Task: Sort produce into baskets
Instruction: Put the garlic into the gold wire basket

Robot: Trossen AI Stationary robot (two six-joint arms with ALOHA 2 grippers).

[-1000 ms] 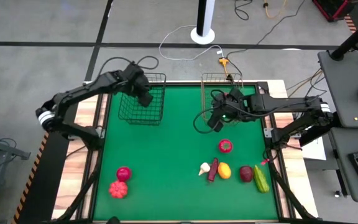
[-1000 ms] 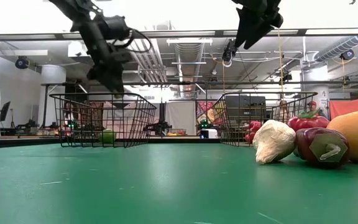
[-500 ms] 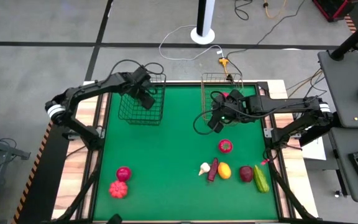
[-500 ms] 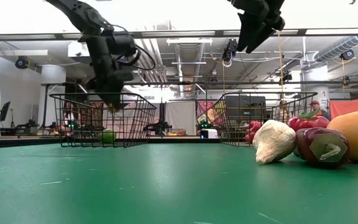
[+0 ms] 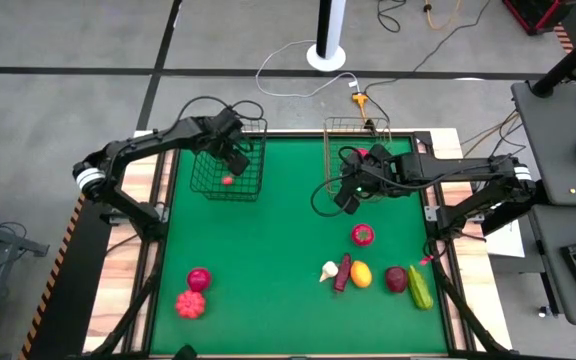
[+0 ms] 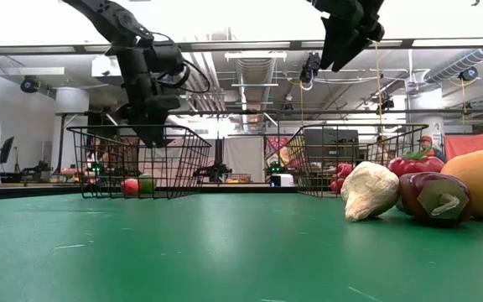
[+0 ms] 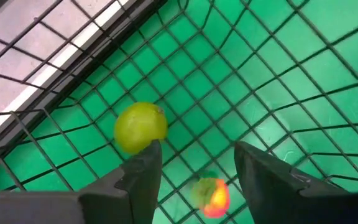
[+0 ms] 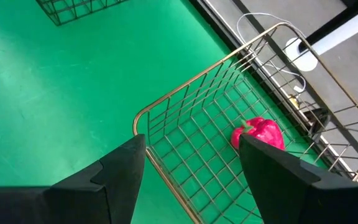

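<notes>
A: Where is the left gripper (image 5: 234, 157)?

B: It hangs over the black basket (image 5: 253, 190) at eleven o'clock on the table (image 5: 268, 250), arm stretched in from nine. Its fingers (image 7: 143, 177) stand apart with nothing between them; a small red fruit (image 7: 211, 196) and a green one (image 7: 140, 127) lie on the basket floor below.

A: And the right gripper (image 5: 345, 192)?

B: It is poised high beside the copper basket (image 8: 185, 124) at one o'clock, jaws parted and empty. A magenta pepper (image 8: 259, 133) sits in that basket. More produce (image 5: 360, 272) lies at five o'clock, two red pieces (image 5: 194, 293) at seven
</notes>
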